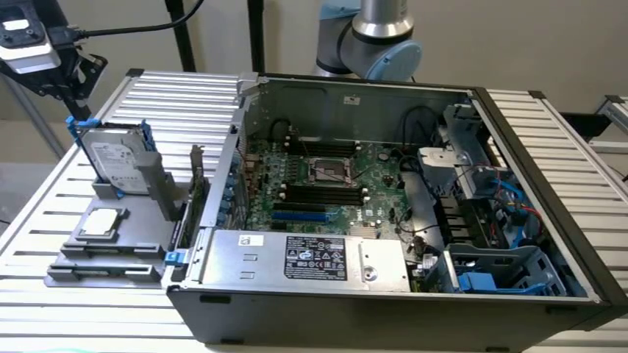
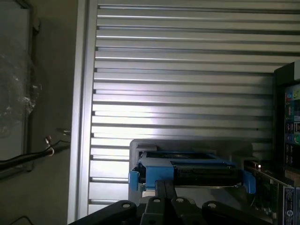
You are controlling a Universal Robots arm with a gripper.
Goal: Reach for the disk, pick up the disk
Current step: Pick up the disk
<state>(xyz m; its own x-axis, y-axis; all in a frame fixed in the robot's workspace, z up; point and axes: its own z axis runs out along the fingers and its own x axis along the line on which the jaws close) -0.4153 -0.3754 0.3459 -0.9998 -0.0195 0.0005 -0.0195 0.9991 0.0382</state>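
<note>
Exterior view: I count one disk (image 1: 113, 156), a flat silver-grey hard drive in blue plastic rails, upright in a grey stand (image 1: 147, 220) beside one open black computer case (image 1: 393, 318). Wrist view: one black gripper (image 2: 165, 193) near the disk; it is shut; I cannot tell whether it is holding anything.

We see a plain beige wall (image 1: 530, 44) behind the setup, evenly lit, no hard shadows. Table (image 1: 549, 147) is silver ribbed aluminium slats, running out to both sides. Black stand poles (image 1: 182, 33) rise at the back by the wall. In the wrist view we get a bright glare patch (image 2: 154, 123) on the slats. Grey floor (image 2: 47, 117) shows past the table edge, with a black cable (image 2: 28, 159) crossing it.
</note>
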